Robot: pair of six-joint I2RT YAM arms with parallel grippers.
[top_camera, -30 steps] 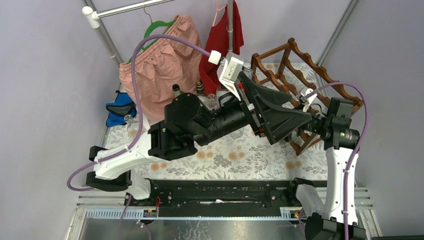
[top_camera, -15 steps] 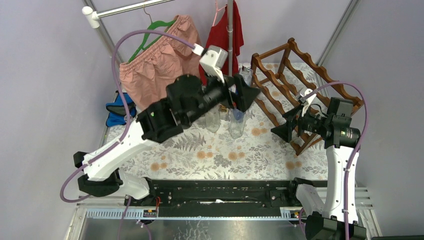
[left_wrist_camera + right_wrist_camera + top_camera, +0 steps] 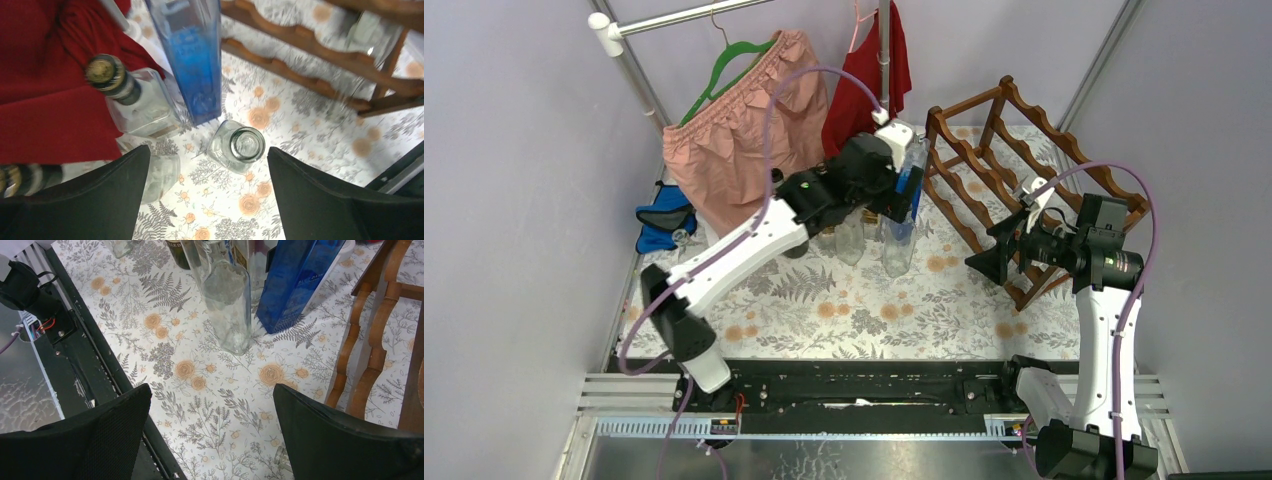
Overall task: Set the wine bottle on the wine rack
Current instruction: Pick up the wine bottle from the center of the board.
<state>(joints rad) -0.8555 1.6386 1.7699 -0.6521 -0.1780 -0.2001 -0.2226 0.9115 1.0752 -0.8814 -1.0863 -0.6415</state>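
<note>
The reddish-brown wine rack [image 3: 1024, 160] stands at the back right; its wavy rails show in the left wrist view [image 3: 300, 42]. Several bottles stand left of it: a blue square bottle [image 3: 192, 60], an open-mouthed clear bottle [image 3: 242, 145], and a gold-foil-capped bottle [image 3: 107, 75]. My left gripper [image 3: 207, 200] is open and empty. It hovers above this cluster [image 3: 879, 195], with the clear bottle's mouth just ahead of the gap between its fingers. My right gripper [image 3: 984, 258] is open and empty, high over the floral cloth [image 3: 210, 435], in front of the rack's near legs [image 3: 370, 355].
Pink shorts [image 3: 744, 120] and a red garment [image 3: 864, 80] hang from a rail behind the bottles. A blue object [image 3: 664, 222] lies at the left edge. A tall clear bottle [image 3: 227, 305] stands ahead of my right gripper. A black rail [image 3: 75, 365] runs along the table's near edge.
My left arm has swung from across the middle of the table out to the back and now reaches over the bottles. The right arm has stayed put.
</note>
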